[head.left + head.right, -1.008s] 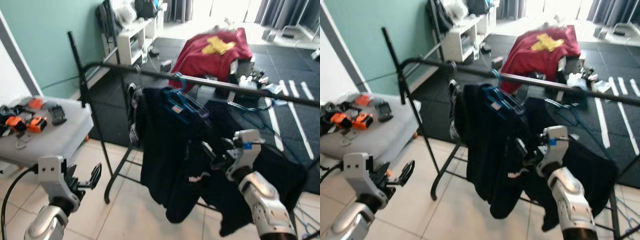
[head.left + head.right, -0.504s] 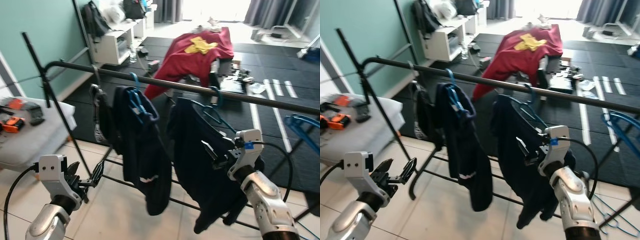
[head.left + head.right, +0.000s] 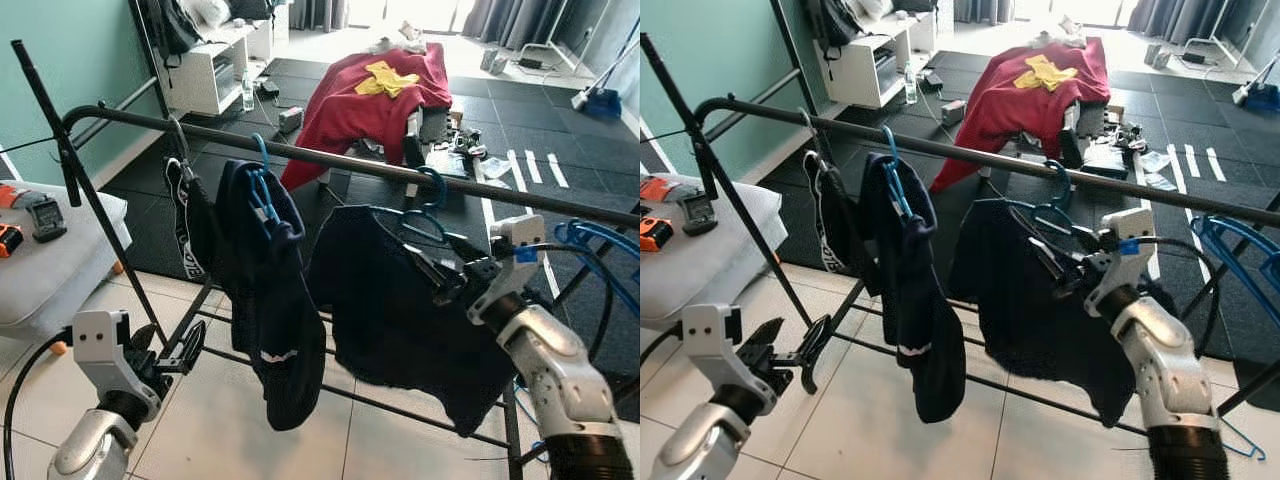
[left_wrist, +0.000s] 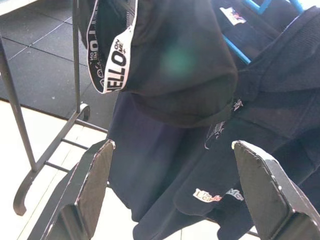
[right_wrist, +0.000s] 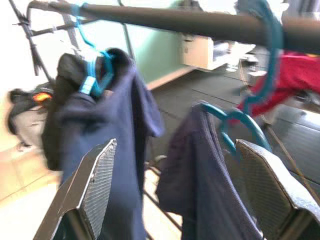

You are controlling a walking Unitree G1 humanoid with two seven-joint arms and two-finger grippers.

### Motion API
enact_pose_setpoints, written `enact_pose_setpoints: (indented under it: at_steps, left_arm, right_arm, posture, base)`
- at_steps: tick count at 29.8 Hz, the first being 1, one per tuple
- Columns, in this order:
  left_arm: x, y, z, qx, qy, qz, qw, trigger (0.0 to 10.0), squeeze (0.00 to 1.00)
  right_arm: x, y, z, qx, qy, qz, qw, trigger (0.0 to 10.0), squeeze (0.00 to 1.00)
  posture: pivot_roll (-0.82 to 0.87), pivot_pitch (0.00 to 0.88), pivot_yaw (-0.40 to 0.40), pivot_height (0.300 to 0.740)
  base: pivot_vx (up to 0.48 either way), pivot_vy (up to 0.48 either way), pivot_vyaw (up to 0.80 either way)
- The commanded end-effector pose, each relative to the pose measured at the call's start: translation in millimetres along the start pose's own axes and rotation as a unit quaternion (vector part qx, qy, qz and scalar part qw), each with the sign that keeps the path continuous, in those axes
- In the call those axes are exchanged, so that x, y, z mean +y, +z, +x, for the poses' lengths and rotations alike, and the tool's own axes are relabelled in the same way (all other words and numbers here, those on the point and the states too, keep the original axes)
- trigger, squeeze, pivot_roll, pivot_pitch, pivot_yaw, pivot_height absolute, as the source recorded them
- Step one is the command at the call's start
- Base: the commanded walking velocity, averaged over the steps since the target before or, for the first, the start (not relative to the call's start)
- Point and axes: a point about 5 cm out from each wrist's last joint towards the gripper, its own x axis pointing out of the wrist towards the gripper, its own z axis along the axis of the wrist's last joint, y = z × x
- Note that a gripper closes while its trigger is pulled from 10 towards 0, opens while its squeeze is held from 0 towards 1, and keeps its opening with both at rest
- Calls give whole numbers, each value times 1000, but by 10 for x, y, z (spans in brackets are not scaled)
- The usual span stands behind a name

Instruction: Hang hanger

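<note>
On the black clothes rail (image 3: 330,160), running across the scene from the robot's left and nearer to its right:

- Teal hanger (image 3: 1052,212), hook over the rail right of centre; long axis roughly along the rail, one shoulder sloping down toward the right end effector. It carries a dark navy garment (image 3: 395,310) that hangs spread wide below the rail.
- Blue hanger (image 3: 262,195), hooked left of centre, turned nearly end-on so its long axis points toward the robot; it bears a second dark garment (image 3: 270,310) hanging long and narrow.
- Black item with a white lettered waistband (image 4: 112,55), draped at the rail's left end, just beside the second garment.
- Blue hangers (image 3: 600,250), empty, at the rail's far right.

Right end effector (image 3: 1055,262): raised at the upper edge of the navy garment, just below the teal hanger's shoulder. In the right wrist view its fingers (image 5: 95,185) stand wide apart with nothing between them, the hanger and rail lying beyond.

Left end effector (image 3: 170,348): low, near the rack's left leg (image 3: 115,235), well clear of the hangers. Fingers (image 4: 95,185) spread wide, holding nothing, facing the hanging garments.

Surroundings: grey table (image 3: 50,270) at the robot's left with small black and orange devices (image 3: 45,215); red cloth with a yellow patch (image 3: 375,90) over furniture beyond the rail; white shelf unit (image 3: 215,70); tile floor (image 3: 220,430) below the rack.
</note>
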Motion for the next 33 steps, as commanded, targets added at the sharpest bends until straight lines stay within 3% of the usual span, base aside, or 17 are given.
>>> enact_pose_setpoints:
  at_steps: [1, 6, 7, 8, 10, 15, 21, 26, 27, 28, 33]
  left_arm:
    - [7, 0, -19, 1, 0, -4, 1000, 10000, 0]
    - [6, 0, -20, 1, 0, -6, 1000, 10000, 0]
    - [6, 0, -21, 1, -1, -6, 1000, 10000, 0]
    - [6, 0, -21, 1, -1, -6, 1000, 10000, 0]
    - [7, 2, -24, 1, -1, -6, 1000, 10000, 0]
    - [7, 1, -29, 2, -1, -7, 1000, 10000, 0]
    - [3, 3, -33, 2, -1, -6, 1000, 10000, 0]
    - [3, 3, -35, 2, -1, -6, 1000, 10000, 0]
    - [2, 1, -35, 2, -1, -6, 1000, 10000, 0]
    - [1, 0, -35, 2, -1, -6, 1000, 10000, 0]
    - [-1, -1, -33, 2, -2, -6, 1000, 10000, 0]
  right_arm:
    - [-31, 146, -11, -14, 11, -6, 1000, 10000, 0]
    - [-147, 270, -22, -20, -16, -31, 999, 10000, 0]
    - [-213, 275, -39, 1, -31, -58, 998, 10000, 0]
    - [-213, 275, -39, 1, -31, -58, 998, 10000, 0]
    - [-319, 220, -94, 57, -59, -98, 992, 10000, 0]
    - [-365, 96, -155, 115, -74, -89, 987, 10000, 0]
    - [-238, -229, -239, 225, -29, -78, 971, 10000, 0]
    - [-242, -291, -256, 244, -34, -71, 967, 10000, 0]
    - [-277, -288, -254, 244, -46, -67, 966, 4471, 0]
    - [-310, -280, -253, 242, -59, -64, 966, 0, 0]
    - [-360, -261, -251, 239, -77, -65, 966, 0, 0]
  posture:
    - [-119, 64, -28, 740]
    - [-120, 64, -28, 740]
    - [-121, 65, -28, 740]
    - [-121, 65, -28, 740]
    - [-122, 67, -27, 740]
    - [-121, 68, -27, 740]
    - [-116, 69, -32, 740]
    - [-115, 69, -32, 740]
    - [-117, 68, -32, 740]
    - [-117, 67, -33, 740]
    - [-119, 67, -33, 740]
  base:
    - [0, 0, 0]
    - [0, 0, 0]
    - [0, 0, 0]
    - [0, 0, 0]
    - [0, 0, 0]
    - [0, 0, 0]
    - [0, 0, 0]
    - [0, 0, 0]
    - [0, 0, 0]
    - [0, 0, 0]
    - [0, 0, 0]
